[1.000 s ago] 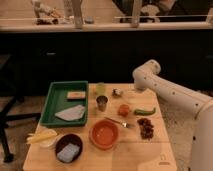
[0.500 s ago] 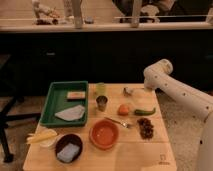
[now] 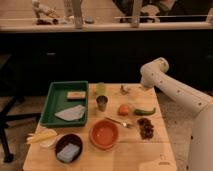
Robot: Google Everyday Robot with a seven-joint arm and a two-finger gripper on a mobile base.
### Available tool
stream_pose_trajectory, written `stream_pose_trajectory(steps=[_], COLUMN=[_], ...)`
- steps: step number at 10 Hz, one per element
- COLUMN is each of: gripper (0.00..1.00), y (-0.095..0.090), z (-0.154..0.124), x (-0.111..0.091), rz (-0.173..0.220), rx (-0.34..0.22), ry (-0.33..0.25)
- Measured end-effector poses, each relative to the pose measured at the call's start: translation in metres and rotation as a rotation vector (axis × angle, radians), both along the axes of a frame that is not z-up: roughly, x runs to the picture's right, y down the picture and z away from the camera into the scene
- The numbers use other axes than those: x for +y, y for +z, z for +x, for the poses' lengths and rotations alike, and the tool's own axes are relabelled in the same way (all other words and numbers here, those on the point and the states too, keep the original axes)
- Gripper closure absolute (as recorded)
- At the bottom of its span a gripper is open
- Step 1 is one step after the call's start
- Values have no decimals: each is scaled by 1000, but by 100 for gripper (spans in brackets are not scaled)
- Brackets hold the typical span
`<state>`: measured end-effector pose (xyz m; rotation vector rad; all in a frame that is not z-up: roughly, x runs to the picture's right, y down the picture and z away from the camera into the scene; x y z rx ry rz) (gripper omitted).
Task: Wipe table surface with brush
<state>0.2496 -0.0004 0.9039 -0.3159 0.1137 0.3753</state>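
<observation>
The table surface (image 3: pixel 127 155) is a light tan wooden top with plank grain. The brush (image 3: pixel 119 122) lies flat near its middle, a slim dark handle with a small pale head at its right end, between the orange bowl and the green pepper. My white arm (image 3: pixel 175 92) comes in from the right and bends at a rounded joint over the table's back right edge. The gripper (image 3: pixel 144 85) hangs at its end, just above that back edge. It is well apart from the brush and holds a thin utensil with a small grey head.
A green tray (image 3: pixel 50 102) at the left holds a tan sponge (image 3: pixel 76 95) and a grey cloth (image 3: pixel 70 114). Also on the table: a metal cup (image 3: pixel 102 103), a green pepper (image 3: pixel 145 110), an orange bowl and a dark bowl.
The arm's rounded joint and the gripper have moved to the right, together with the thin grey-headed utensil in the gripper. Nothing on the table has moved.
</observation>
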Motion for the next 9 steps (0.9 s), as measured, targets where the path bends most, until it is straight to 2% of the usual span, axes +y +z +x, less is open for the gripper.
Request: stream_pose_trajectory(steps=[2, 4, 7, 9], gripper=[100, 100, 100, 100], y=[-14, -34, -49, -46], z=[-9, 2, 36, 56], x=[11, 20, 22, 19], rz=[-13, -17, -11, -9], rx=[-33, -45, -17, 14], ry=[-5, -3, 17, 39])
